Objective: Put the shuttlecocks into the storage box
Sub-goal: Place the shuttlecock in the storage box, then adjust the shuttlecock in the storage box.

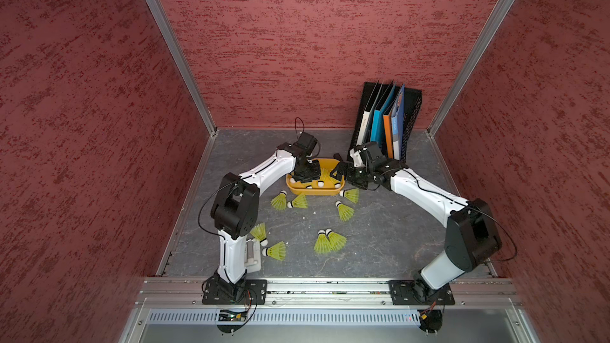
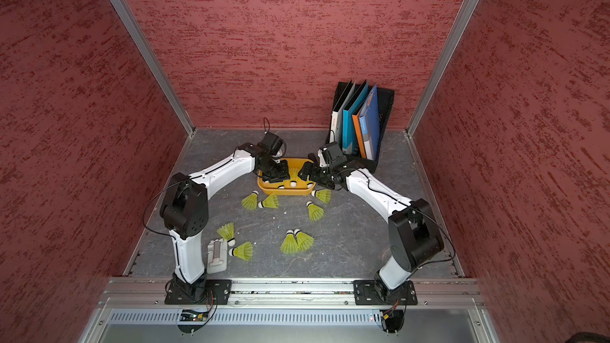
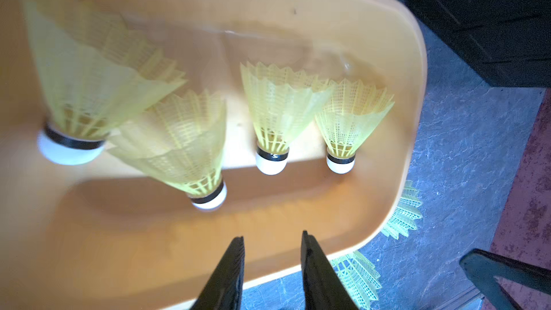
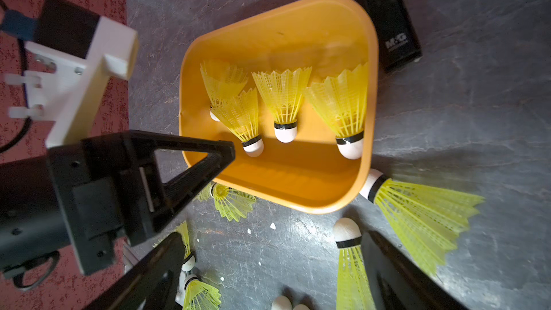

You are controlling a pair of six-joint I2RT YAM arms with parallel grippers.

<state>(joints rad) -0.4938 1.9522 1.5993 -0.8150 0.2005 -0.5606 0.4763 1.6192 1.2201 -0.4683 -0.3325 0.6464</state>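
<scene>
Toward the near left corner of the bench (image 1: 389, 252), beside the left arm's base, a small white plastic piece (image 1: 253, 254) lies flat with two shuttlecocks (image 1: 275, 251) just beside it, their white tips close together. Farther in, two more lie side by side just in front of the storage box (image 1: 313, 192). The box sits toward the far edge near the middle of the bench. Its right end is close to the black file rack (image 1: 414, 117), which holds upright folders in the far right corner. Over the box's left part the left gripper (image 3: 272, 235) hovers pointing down, its fingers (image 3: 229, 275) a narrow gap apart with nothing between them. Four shuttlecocks rest in a row inside the box, tips toward the near wall and skirts fanning toward the far wall. The leftmost (image 3: 86, 73) is blurred in the left wrist view and overlaps its neighbour. By the box's right end the right gripper (image 4: 271, 235) hangs with its fingers spread wide, holding nothing. One shuttlecock (image 1: 350, 195) lies right at the box's near right corner, whether touching I cannot tell, and another (image 1: 345, 211) lies just in front of it. A pair (image 1: 322, 244) lies pressed together near the middle of the bench.
</scene>
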